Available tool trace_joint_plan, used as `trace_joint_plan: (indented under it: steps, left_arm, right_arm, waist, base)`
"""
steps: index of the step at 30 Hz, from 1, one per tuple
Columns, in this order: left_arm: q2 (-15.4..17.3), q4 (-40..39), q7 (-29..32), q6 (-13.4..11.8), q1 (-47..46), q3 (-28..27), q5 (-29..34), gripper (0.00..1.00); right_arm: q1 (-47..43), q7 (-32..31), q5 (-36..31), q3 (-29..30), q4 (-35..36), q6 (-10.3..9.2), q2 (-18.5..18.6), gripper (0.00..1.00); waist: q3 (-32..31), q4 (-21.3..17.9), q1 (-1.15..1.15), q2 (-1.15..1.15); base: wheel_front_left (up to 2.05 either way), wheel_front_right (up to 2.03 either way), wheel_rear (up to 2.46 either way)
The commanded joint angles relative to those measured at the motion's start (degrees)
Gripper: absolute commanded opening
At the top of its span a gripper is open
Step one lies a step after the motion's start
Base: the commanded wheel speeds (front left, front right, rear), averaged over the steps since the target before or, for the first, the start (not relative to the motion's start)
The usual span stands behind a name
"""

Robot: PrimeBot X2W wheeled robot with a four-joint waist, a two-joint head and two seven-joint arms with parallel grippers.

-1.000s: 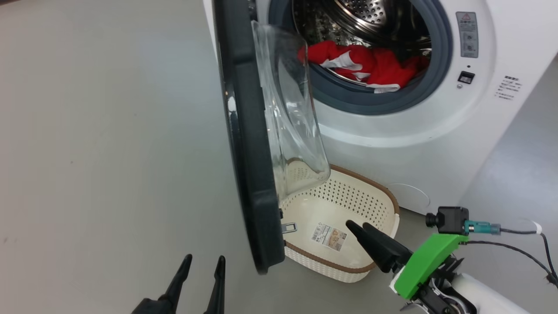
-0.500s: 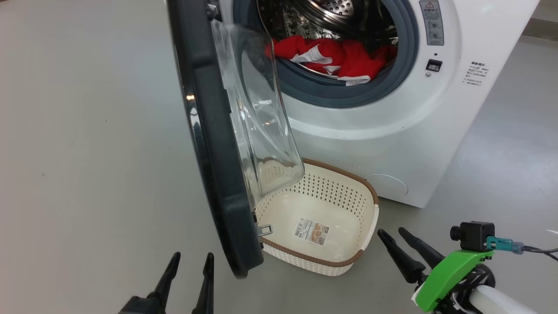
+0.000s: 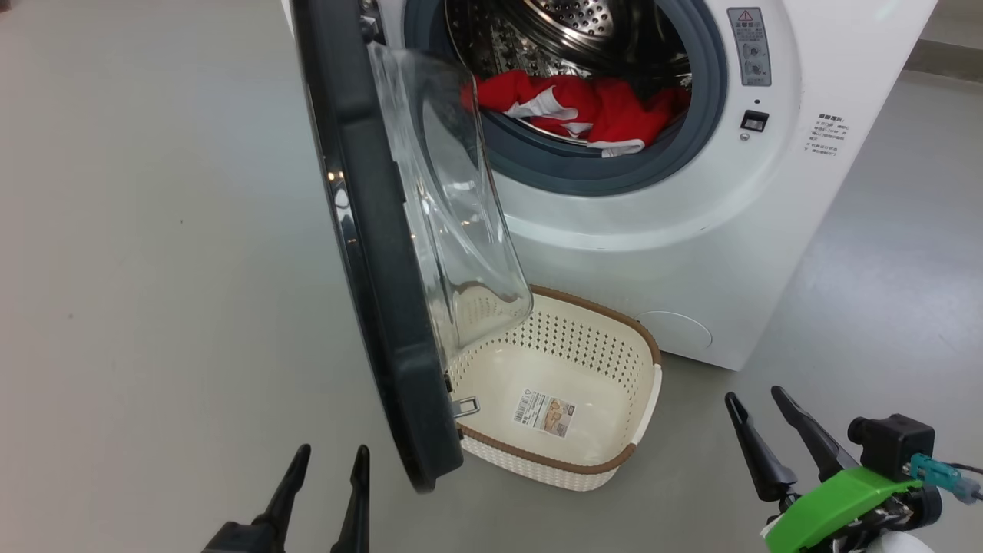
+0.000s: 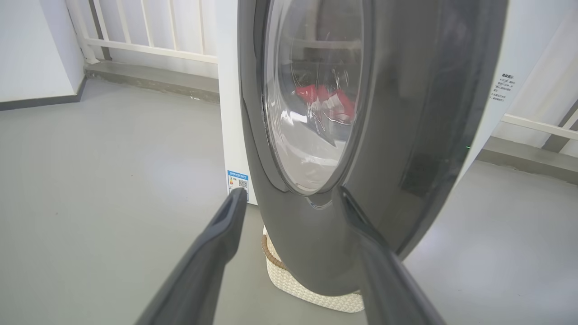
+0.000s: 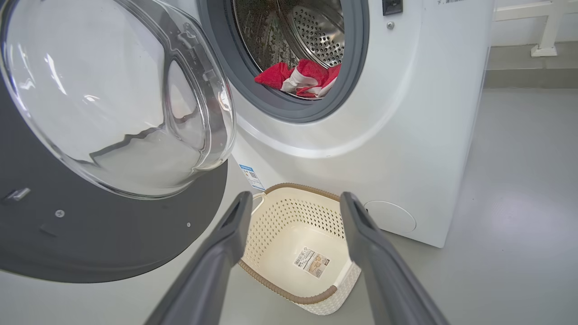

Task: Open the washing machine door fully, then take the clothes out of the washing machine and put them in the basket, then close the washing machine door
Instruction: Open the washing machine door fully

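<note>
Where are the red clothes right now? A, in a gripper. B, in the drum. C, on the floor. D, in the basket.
B: the clothes lie piled at the front of the steel drum, just behind the grey gasket, while the basket on the floor below holds just its paper label.

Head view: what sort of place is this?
Likely a laundry corner, perhaps a balcony or test room: a white washing machine with red clothes in its drum, a basket on the grey floor before it, and white railing behind.
</note>
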State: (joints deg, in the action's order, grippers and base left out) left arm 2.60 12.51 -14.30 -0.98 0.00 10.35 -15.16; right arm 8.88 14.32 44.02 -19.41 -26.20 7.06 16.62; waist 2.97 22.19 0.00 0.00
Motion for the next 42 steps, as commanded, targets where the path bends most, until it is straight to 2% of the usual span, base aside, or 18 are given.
trace_joint_plan:
  steps: [1, 7, 12, 21, 32, 33, 34, 36, 37, 42]
  left_arm:
    - [0.3, -1.2, -0.7, 0.2, -1.3, -2.1, 0.6, 1.00]
    - [0.3, -1.3, -0.7, 0.4, -1.4, -2.2, 0.7, 1.00]
    - [0.3, -1.4, -0.7, 0.4, -1.6, -2.1, 0.6, 1.00]
    - [0.3, -1.3, -0.7, 0.4, -1.3, -2.0, 0.6, 1.00]
    - [0.3, -2.0, -0.7, 0.5, -1.0, -2.1, 0.5, 1.00]
    - [0.3, -2.1, -0.7, 0.5, -1.0, -2.1, 0.4, 0.83]
    - [0.3, -2.2, -0.7, 0.5, -1.0, -2.2, 0.2, 0.50]
    - [0.3, -2.6, -0.7, 0.5, -1.0, -2.4, 0.1, 0.12]
    - [0.3, -3.1, -0.7, 0.5, -1.1, -2.6, 0.0, 0.00]
    - [0.3, -6.9, -0.7, 0.3, -1.7, -3.8, -1.2, 0.00]
  right_arm:
    - [-1.7, 0.7, -4.5, 2.3, 2.9, 0.43, -0.6, 1.00]
    - [-6.5, 0.7, -15.0, 11.1, 8.7, 0.43, -5.1, 1.00]
    - [-9.4, 0.7, -19.7, 14.0, 10.9, 0.43, -7.7, 1.00]
    - [-11.4, 0.7, -21.8, 15.2, 9.7, 0.43, -9.5, 1.00]
    - [-11.3, 0.7, -22.5, 15.6, 10.1, 0.43, -10.0, 1.00]
    - [-11.3, 0.7, -22.6, 15.6, 10.1, 0.43, -10.0, 1.00]
    - [-11.4, 0.7, -22.6, 15.7, 10.2, 0.43, -10.1, 1.00]
    - [-11.4, 0.7, -22.6, 15.6, 10.2, 0.43, -10.1, 1.00]
    - [-11.5, 0.7, -22.7, 15.6, 10.3, 0.43, -10.2, 1.00]
    - [-11.5, 0.7, -22.7, 15.5, 10.5, 0.43, -10.4, 1.00]
  waist:
    - [0.0, 0.0, 0.00, 0.00]
    - [0.2, 0.0, 0.00, 0.00]
    - [0.1, 0.0, 0.00, 0.00]
    - [-0.4, 0.1, 0.00, 0.00]
    - [-0.7, 0.0, 0.00, 0.00]
    - [-0.7, 0.0, 0.00, 0.00]
    - [-0.8, 0.0, 0.00, 0.00]
    - [-0.9, 0.0, 0.00, 0.00]
    - [-1.0, -0.1, 0.00, 0.00]
    - [-1.2, -0.2, 0.00, 0.00]
  base:
    - [0.00, 0.00, 0.00]
    - [0.00, 0.00, 0.00]
    - [0.00, 0.00, 0.00]
    - [0.00, 0.00, 0.00]
    - [0.00, 0.00, 0.00]
    - [0.00, 0.00, 0.00]
    - [0.00, 0.00, 0.00]
    - [0.00, 0.00, 0.00]
    - [0.00, 0.00, 0.00]
    - [0.00, 0.00, 0.00]
